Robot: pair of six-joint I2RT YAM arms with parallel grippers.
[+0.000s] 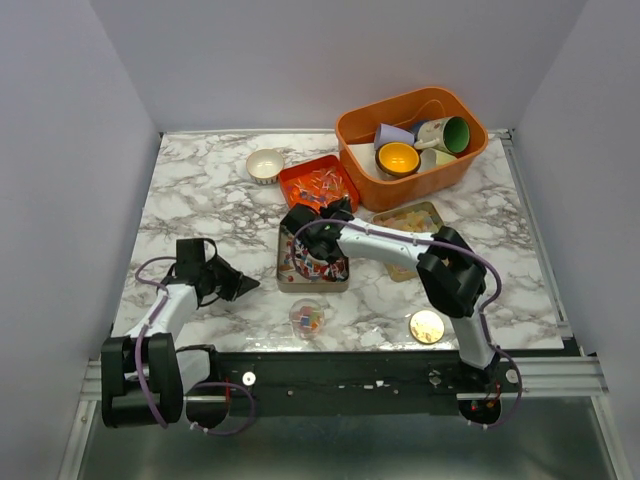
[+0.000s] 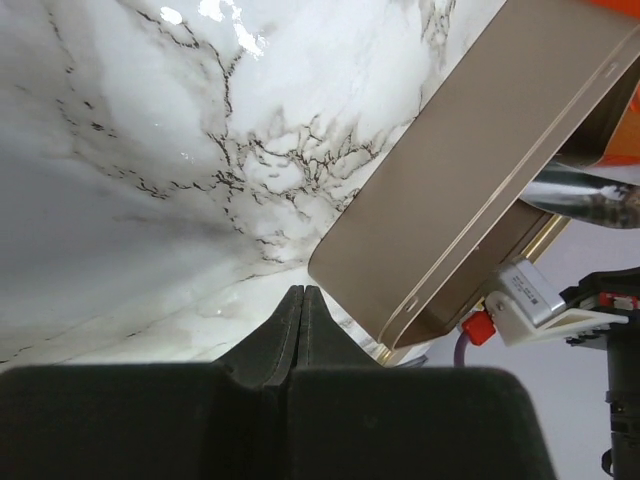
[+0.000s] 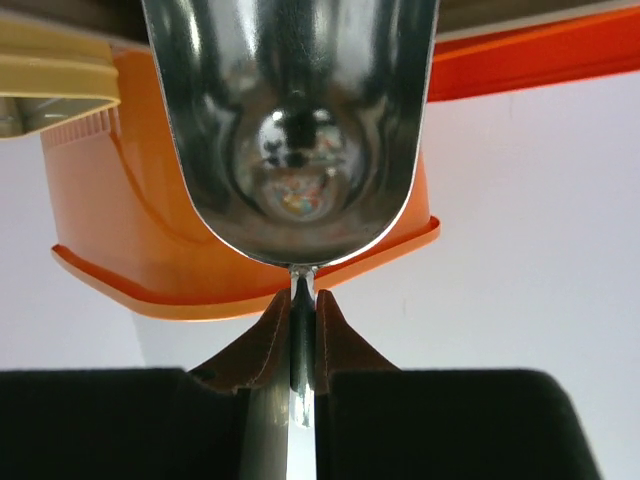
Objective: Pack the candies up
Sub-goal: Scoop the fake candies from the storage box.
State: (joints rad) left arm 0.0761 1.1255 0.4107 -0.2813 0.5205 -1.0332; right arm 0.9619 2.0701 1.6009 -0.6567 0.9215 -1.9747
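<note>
Right claw [image 3: 303, 297] pinching scoop [image 3: 300, 120], arm stretched left | left claw [image 2: 302, 292] closed

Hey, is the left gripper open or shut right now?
Shut. On the left gripper, the fingers press together, no gap, nothing between them, over the marble table.

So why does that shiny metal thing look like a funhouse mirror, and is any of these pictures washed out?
Right wrist: the scoop is a curved polished bowl, so it reflects the scene warped and tiny. Left wrist: bright glare spots whiten the marble table near the top edge. Top external: even light, only soft shadows on the table.
</note>
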